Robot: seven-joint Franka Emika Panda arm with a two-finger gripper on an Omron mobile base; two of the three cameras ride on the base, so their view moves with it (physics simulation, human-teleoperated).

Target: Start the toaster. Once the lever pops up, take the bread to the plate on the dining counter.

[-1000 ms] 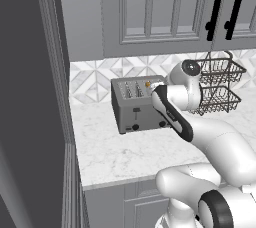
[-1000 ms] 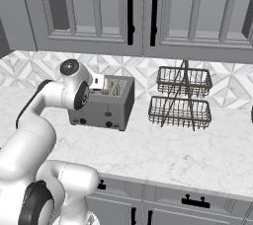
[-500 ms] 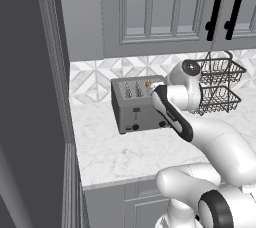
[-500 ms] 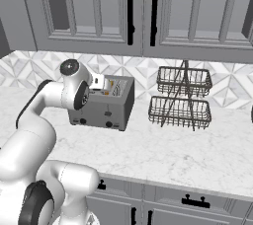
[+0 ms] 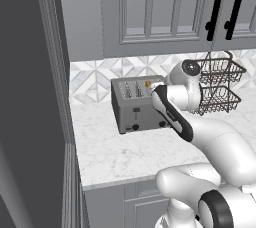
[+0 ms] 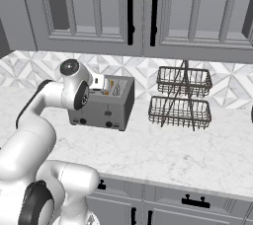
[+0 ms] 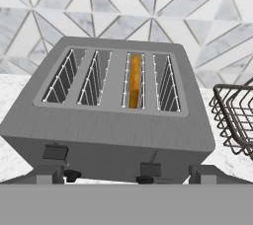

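One slice of bread (image 7: 134, 82) sits in the toaster (image 7: 113, 115) slot third from the left, and the pincer (image 7: 123, 178), spread wide above the toaster's front, risks pressing the wrong lever (image 7: 55, 152) or knocking the wire basket (image 7: 236, 115) beside the toaster.

The toaster (image 5: 137, 104) stands on the worktop (image 5: 125, 152), backed against the tiled wall (image 5: 90, 77). The bread (image 7: 134, 82) sits upright in the third slot from the left in the hand view. The two-tier wire basket (image 6: 181, 98) stands on the same worktop to the right of the toaster, apart from it. Wall cabinets (image 6: 113, 12) hang above both. A tall panel (image 5: 30, 97) bounds the worktop on its left end. Base cabinets (image 6: 163, 204) lie below the worktop edge.
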